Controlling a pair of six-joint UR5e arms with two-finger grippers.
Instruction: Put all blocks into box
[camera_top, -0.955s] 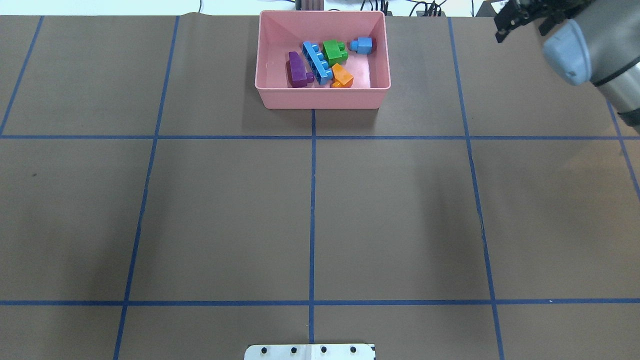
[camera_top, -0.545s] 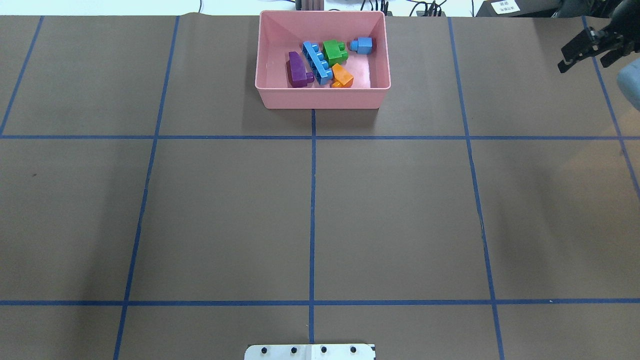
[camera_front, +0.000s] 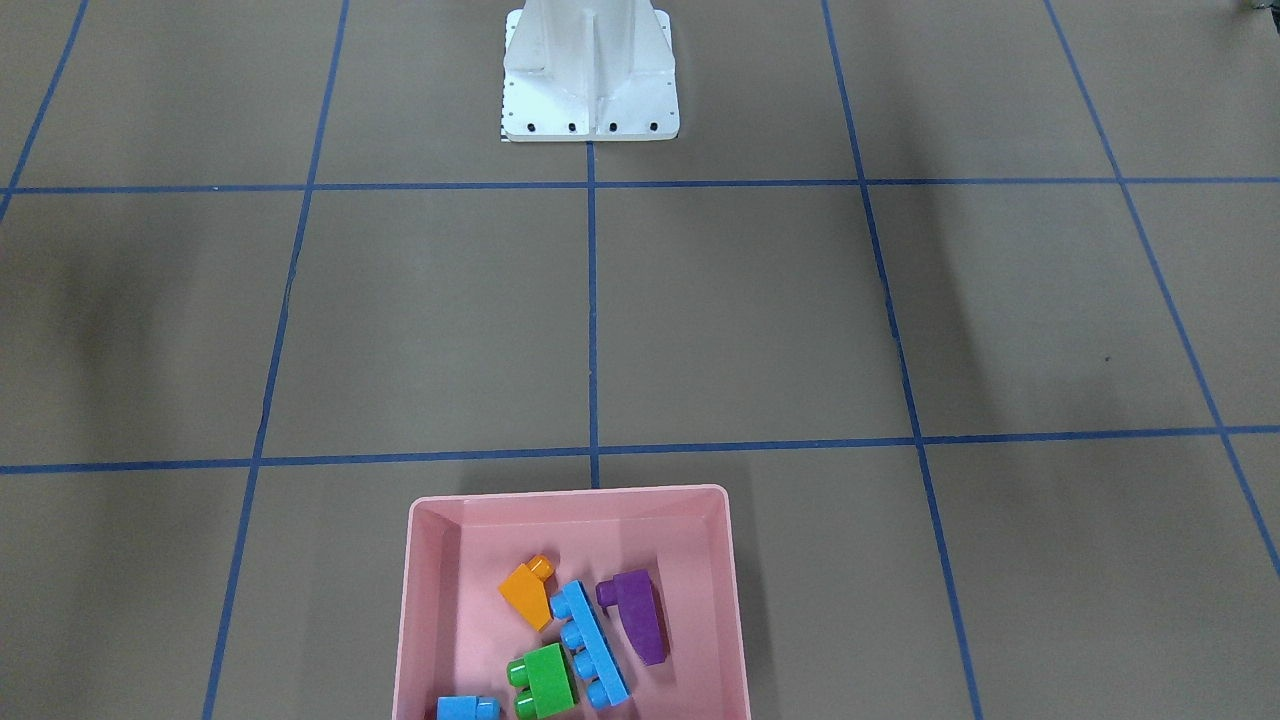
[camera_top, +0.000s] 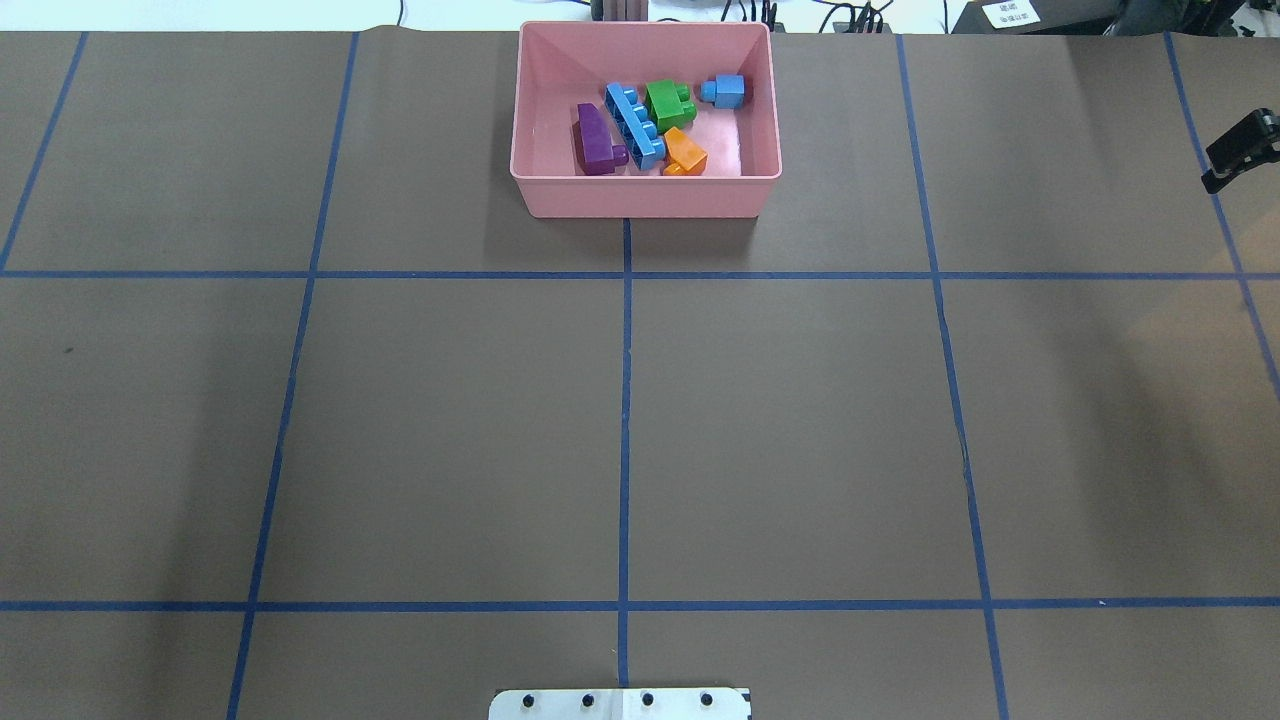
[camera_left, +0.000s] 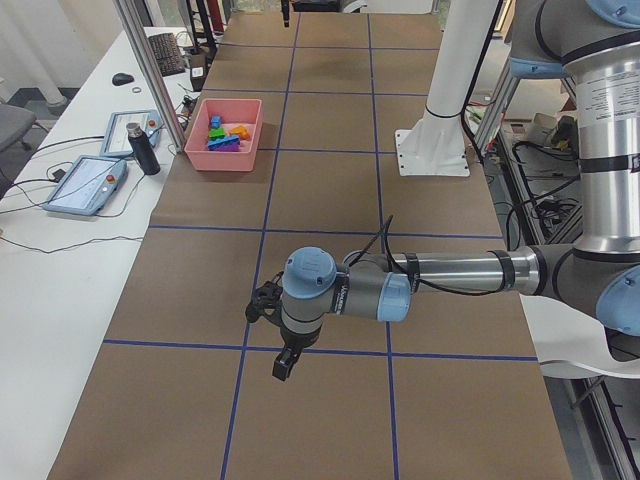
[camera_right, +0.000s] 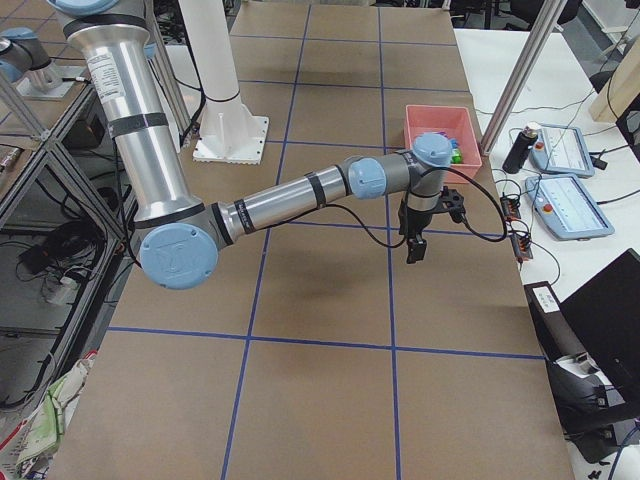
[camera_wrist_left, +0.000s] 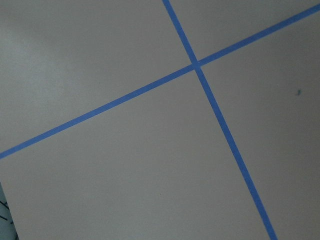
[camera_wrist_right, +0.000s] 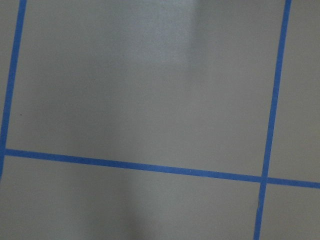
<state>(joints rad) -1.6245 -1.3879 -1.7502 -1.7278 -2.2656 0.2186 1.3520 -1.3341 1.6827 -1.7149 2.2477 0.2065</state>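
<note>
Right claw (camera_right: 414, 250) hangs over bare counter (camera_top: 450, 420) out at two o'clock, and left claw (camera_left: 284, 362) sits high toward nine. Both are spread wide. Up at twelve o'clock, the box (camera_top: 640, 195) holds all five blocks: purple slope (camera_top: 596, 140), long blue brick (camera_top: 634, 125), green brick (camera_top: 668, 103), orange slope (camera_top: 686, 151), small blue brick (camera_top: 725, 91). Light, stiff and glossy, I'd say, so pinch the flat sides, never the slope.

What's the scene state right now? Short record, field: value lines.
container: pink box, far centre of table
in box: purple block, long blue block, green block, small blue block, orange block
blocks outside box: none visible
left gripper: over bare table, open
right gripper: beside box, open
task: looks complete
</note>
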